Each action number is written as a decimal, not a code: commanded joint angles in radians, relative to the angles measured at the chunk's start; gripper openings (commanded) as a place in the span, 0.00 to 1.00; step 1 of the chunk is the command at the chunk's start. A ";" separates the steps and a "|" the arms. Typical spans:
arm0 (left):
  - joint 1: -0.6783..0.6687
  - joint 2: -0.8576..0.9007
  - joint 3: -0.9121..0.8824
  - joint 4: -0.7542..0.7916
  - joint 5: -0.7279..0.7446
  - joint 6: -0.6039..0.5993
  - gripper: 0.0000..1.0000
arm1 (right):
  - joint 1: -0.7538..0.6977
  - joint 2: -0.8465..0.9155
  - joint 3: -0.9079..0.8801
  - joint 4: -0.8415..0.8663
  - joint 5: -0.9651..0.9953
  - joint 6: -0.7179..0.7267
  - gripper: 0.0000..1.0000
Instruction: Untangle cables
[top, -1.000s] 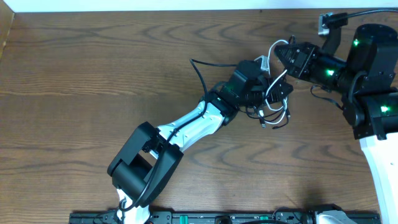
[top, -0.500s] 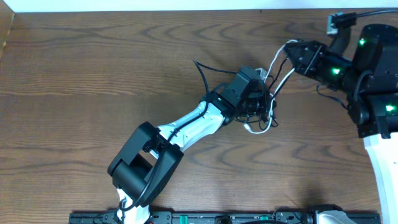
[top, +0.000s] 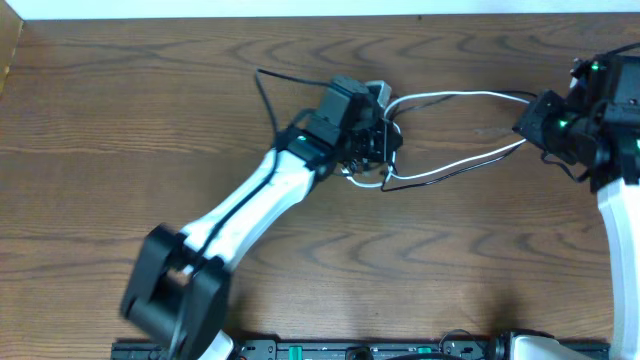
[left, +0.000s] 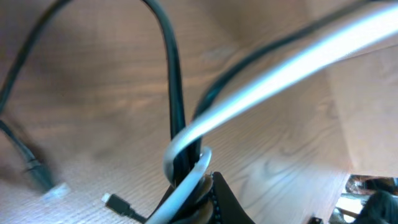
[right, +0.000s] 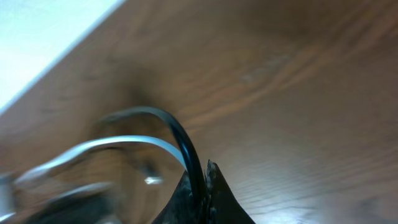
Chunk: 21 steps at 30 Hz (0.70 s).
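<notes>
The wooden counter (top: 120, 120) fills the scene. The left hand (top: 378, 150), near the middle toward the far edge, is clamped on the cables (left: 186, 165) where they wrap together. The right hand (top: 526, 120), well off at the right edge, is pinched on the black cable (right: 188, 149). The white cable (top: 450, 96) arches beside it. Both cords run stretched between the hands.

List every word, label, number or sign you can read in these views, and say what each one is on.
None: no legible text on the cables or the wooden table.
Small green marks on the rail at the table's near edge: too small to read.
</notes>
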 joint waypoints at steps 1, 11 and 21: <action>0.034 -0.140 0.007 -0.027 -0.002 0.133 0.08 | -0.010 0.086 0.011 0.001 0.075 -0.061 0.01; 0.106 -0.333 0.007 -0.136 0.002 0.184 0.08 | -0.016 0.290 0.011 0.051 0.075 -0.077 0.06; 0.105 -0.282 0.007 -0.171 0.449 0.271 0.26 | 0.009 0.345 0.011 0.095 -0.291 -0.315 0.69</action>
